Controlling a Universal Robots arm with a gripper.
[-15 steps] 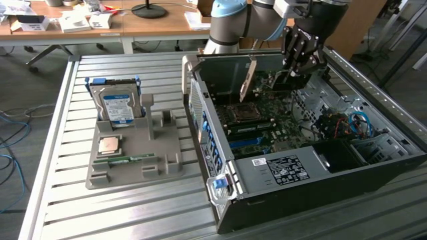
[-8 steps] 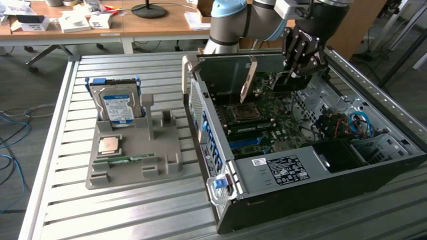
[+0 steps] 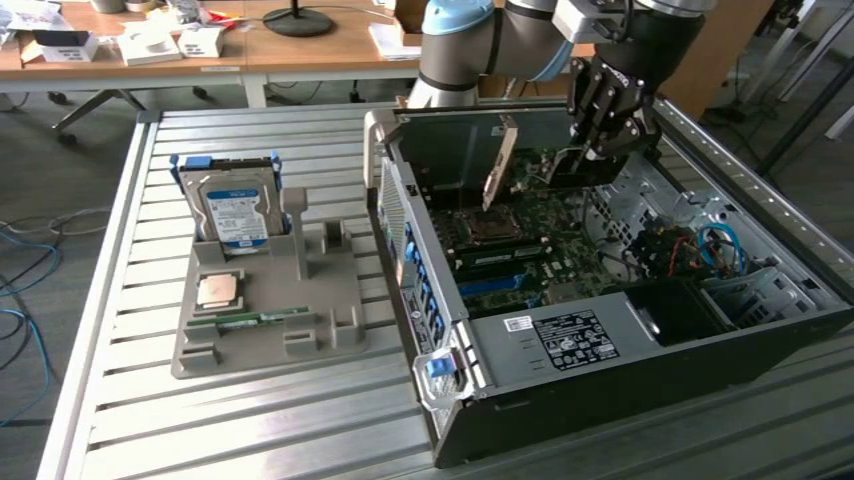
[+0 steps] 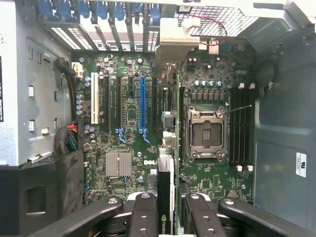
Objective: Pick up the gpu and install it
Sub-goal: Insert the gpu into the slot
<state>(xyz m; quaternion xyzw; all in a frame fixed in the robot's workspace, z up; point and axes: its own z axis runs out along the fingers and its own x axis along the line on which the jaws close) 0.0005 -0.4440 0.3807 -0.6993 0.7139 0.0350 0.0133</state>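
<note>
The gripper (image 3: 589, 163) hangs at the open top of the case (image 3: 561, 400), high over the motherboard (image 4: 128, 123); in the wrist view its fingers (image 4: 143, 212) are clamped on the gpu (image 4: 166, 165), one against each face, at the end away from the bracket (image 4: 175, 42).

The gpu (image 3: 503, 160) stands on edge, upright, running from the gripper (image 4: 166, 212) to the slotted rear wall; it sits between the blue slot (image 4: 142, 106) and the empty socket (image 4: 205, 133), just beside the socket; whether its lower edge is seated in a slot I cannot tell.

In the exterior view the case lies on its side on a slatted table (image 3: 134, 420); on that view's left, close beside the case, a grey tray (image 3: 287, 300) holds a hard drive (image 3: 234, 208) upright, a square chip (image 3: 220, 291) lying flat and a green memory stick (image 3: 254, 320) near the tray's front.
</note>
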